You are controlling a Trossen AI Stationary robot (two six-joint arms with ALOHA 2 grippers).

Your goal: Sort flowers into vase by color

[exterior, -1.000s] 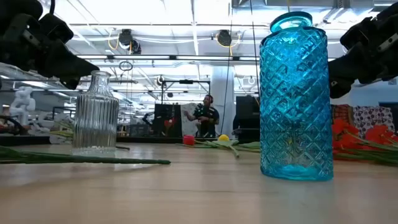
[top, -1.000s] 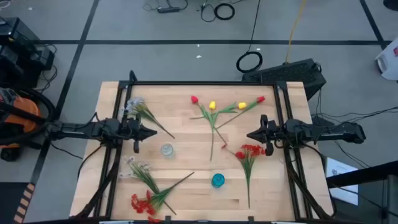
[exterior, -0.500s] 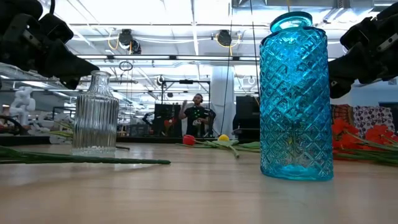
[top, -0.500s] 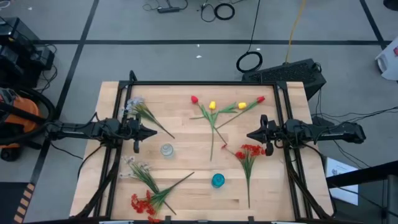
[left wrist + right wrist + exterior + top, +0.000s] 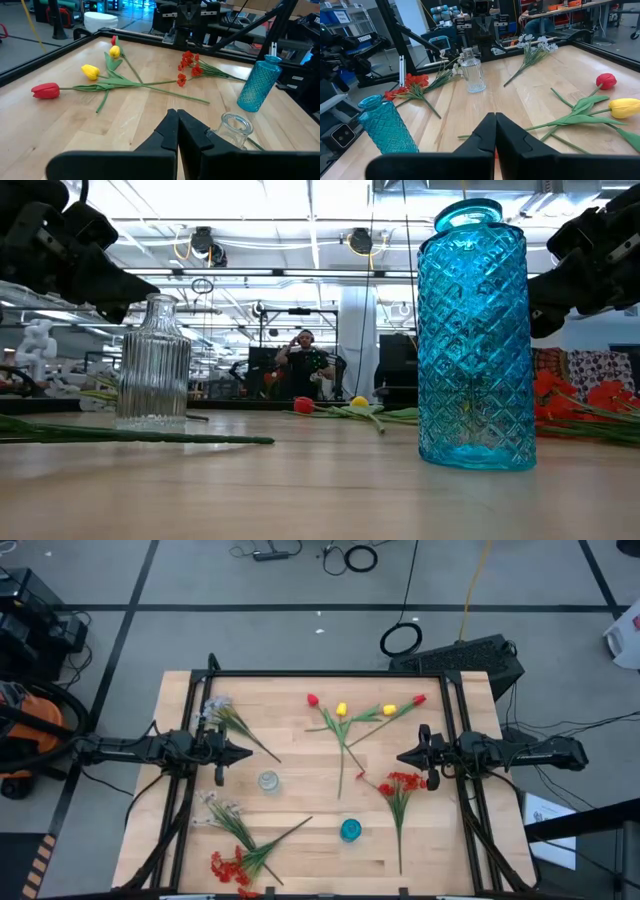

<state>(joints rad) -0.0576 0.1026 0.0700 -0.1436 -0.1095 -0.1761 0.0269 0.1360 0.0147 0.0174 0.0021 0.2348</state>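
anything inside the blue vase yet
No flowers: the blue vase shows only clear glass, and its mouth is empty from above. The patterned wall blurs the very bottom.

Beyond the desk (image 5: 300, 770), a person (image 5: 303, 367) stands in the room, and cables (image 5: 401, 638) lie on the floor (image 5: 250, 635).

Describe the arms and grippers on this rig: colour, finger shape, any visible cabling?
Both arms are matte black with chunky jointed links. The left gripper and right gripper each end in two black fingers tapering to a wedge-shaped point; in the wrist views the fingers look smooth and angular. Dark cables trail off the table's sides near both arms. No markings are legible.
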